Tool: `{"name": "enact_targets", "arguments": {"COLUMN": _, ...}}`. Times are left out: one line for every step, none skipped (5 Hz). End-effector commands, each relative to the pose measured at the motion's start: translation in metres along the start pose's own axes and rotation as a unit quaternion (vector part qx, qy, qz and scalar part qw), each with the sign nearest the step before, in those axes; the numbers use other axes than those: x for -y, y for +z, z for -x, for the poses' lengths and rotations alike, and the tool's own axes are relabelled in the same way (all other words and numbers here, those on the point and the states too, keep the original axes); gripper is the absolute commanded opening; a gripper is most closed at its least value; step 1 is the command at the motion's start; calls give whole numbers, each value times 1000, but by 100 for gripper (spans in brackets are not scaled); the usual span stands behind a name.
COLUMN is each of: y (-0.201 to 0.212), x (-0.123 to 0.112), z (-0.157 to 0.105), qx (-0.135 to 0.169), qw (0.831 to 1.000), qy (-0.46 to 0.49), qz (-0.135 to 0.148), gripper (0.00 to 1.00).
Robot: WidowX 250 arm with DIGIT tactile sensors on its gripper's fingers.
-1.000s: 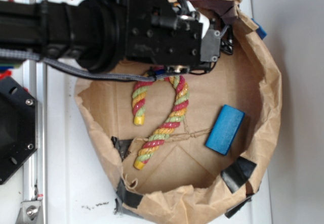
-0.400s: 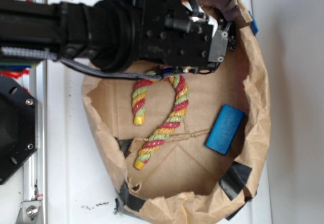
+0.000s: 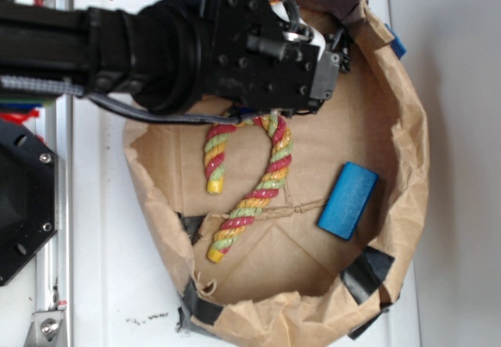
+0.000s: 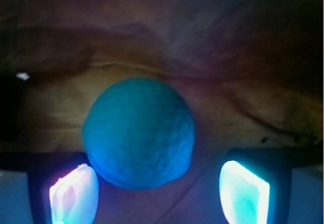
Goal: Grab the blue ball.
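In the wrist view the blue ball (image 4: 138,132) fills the middle, a teal, rough-surfaced sphere resting on brown paper. My gripper (image 4: 158,186) is open, its two glowing fingertips low in the frame on either side. The left fingertip (image 4: 73,193) sits just beside the ball's lower left edge, and the right fingertip (image 4: 244,191) stands apart from it. In the exterior view the black arm and gripper (image 3: 335,53) cover the top of the paper bag (image 3: 407,128), and the ball is hidden under them.
Inside the bag lie a striped rope toy (image 3: 270,171) and a flat blue block (image 3: 348,200). The bag's crumpled walls rise around the gripper, patched with black tape (image 3: 366,272). A metal rail (image 3: 55,206) runs along the left.
The arm has shifted slightly up and left toward the bag's top rim, and the bag's walls have shifted and changed shape around it.
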State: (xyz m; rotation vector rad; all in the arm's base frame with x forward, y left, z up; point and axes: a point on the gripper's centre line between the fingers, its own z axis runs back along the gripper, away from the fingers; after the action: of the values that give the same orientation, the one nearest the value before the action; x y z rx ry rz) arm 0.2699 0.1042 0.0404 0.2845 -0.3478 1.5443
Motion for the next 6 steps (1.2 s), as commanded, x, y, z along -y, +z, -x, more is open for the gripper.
{"name": "enact_targets", "arguments": {"y": 12, "x": -5, "z": -5, "qx": 10, "qw": 999, "qy": 29, "qz": 31, "gripper": 100}}
{"name": "enact_targets", "arguments": {"y": 8, "x": 0, "z": -2, "qx": 19, "qw": 998, "qy": 40, "qz": 34, "gripper": 100}}
{"name": "enact_targets", "arguments": {"y": 4, "x": 5, "z": 2, "qx": 18, "qw": 998, "qy": 44, "qz": 28, "gripper": 100}}
{"name": "enact_targets", "arguments": {"y": 2, "x": 10, "z": 4, "qx": 24, "qw": 998, "qy": 52, "qz": 26, "gripper": 100}}
{"name": "enact_targets", "arguments": {"y": 0, "x": 14, "z": 5, "qx": 31, "qw": 998, "qy": 56, "qz": 24, "gripper": 100}}
{"name": "enact_targets", "arguments": {"y": -4, "x": 18, "z": 9, "qx": 42, "qw": 997, "qy": 56, "qz": 16, "gripper": 100}}
